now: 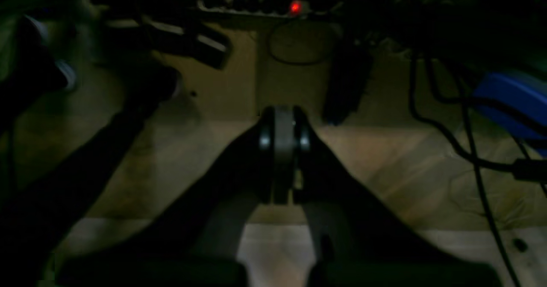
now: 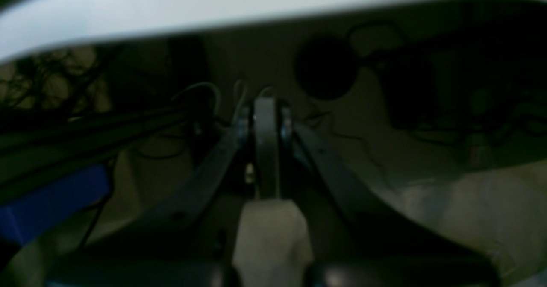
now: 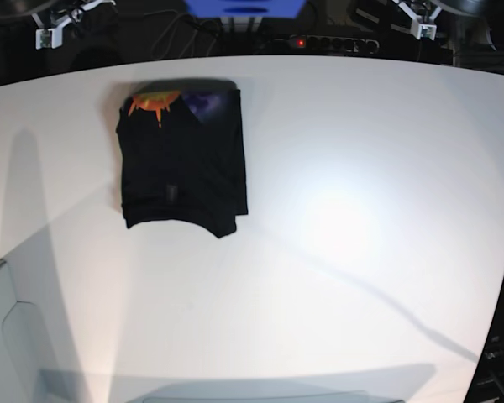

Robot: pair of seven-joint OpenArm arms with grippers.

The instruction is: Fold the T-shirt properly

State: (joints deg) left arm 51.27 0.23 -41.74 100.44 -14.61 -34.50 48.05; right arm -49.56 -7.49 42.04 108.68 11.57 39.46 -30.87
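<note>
**Folded shirt on the table, both grippers closed**

The white table [image 3: 336, 252] is smooth and bare near the camera. Toward its far left lies the T-shirt [image 3: 183, 159], soft black cloth folded into a rough rectangle, orange and purple print showing at its far edge; no writing is legible. The left gripper [image 1: 283, 150] has its jaws pressed together, holding nothing. The right gripper [image 2: 266, 146] is likewise closed and empty.

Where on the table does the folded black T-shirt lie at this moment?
In the base view, the folded black cloth T-shirt lies on the white table, in its upper left part near the far edge, its orange-and-purple print toward that edge.
</note>
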